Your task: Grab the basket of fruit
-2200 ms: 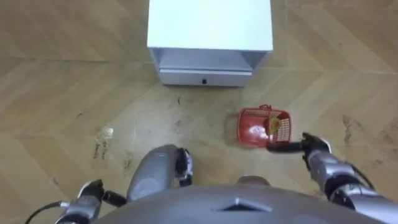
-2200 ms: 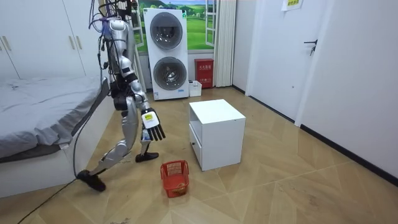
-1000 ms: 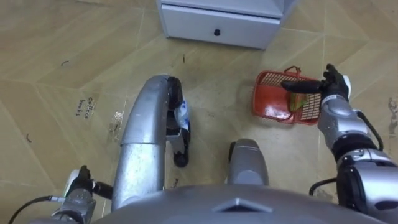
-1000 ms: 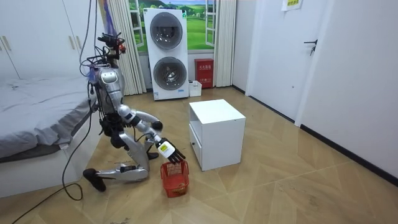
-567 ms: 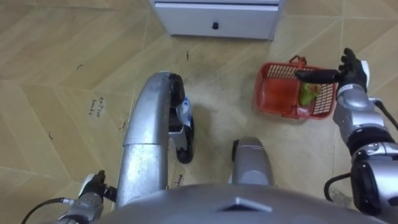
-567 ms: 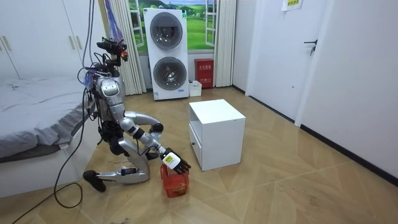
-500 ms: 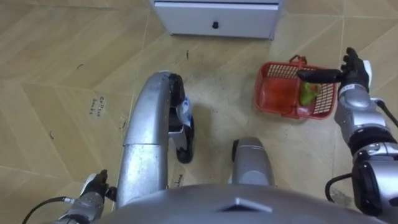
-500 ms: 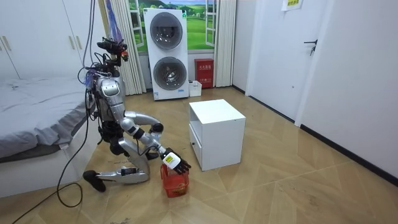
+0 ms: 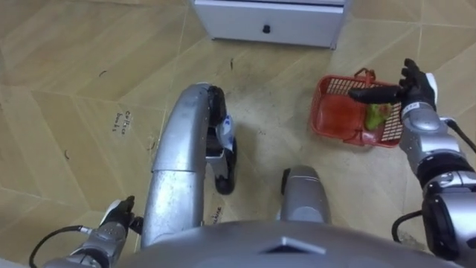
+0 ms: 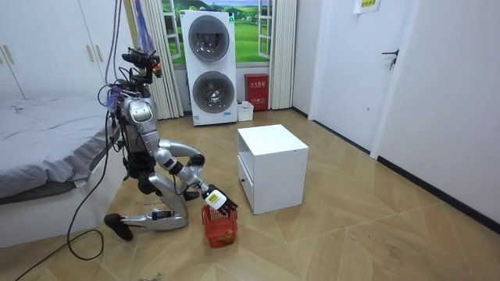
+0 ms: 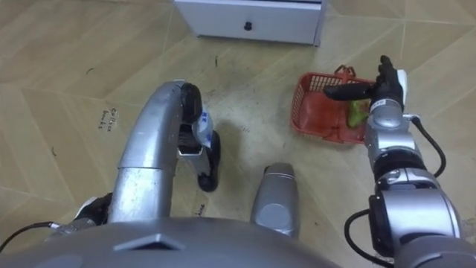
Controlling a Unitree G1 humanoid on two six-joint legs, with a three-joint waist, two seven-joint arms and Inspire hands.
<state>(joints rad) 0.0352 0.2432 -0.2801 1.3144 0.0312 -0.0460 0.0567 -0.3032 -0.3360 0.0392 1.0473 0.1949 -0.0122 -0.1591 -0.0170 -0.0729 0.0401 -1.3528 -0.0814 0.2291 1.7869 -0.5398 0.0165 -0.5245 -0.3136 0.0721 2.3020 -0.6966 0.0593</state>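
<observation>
Down on one knee on the wooden floor (image 9: pixel 67 82), the humanoid robot reaches for the red fruit basket (image 9: pixel 336 117), which stands on the boards at about 2 o'clock in the left eye view, just short of the white cabinet (image 9: pixel 271 18) at 12 o'clock. Its right hand (image 9: pixel 416 93) is held over the basket's right-hand side, fingers (image 9: pixel 372 94) straight and pointing toward 12 o'clock, thumb spread apart from them across the rim toward 9 o'clock and closed on nothing; whether they touch the rim cannot be told. A green fruit (image 9: pixel 376 115) lies inside the basket, just below that thumb. The left hand (image 9: pixel 117 216) hangs low at 7 o'clock, well apart from the basket, and the set of its fingers cannot be told. In the room view the robot kneels between the bed (image 10: pixel 47 148) at 9 o'clock and the cabinet, the basket resting on the floor by its outstretched right arm, with stacked washing machines (image 10: pixel 211 66) at 11 o'clock behind.
</observation>
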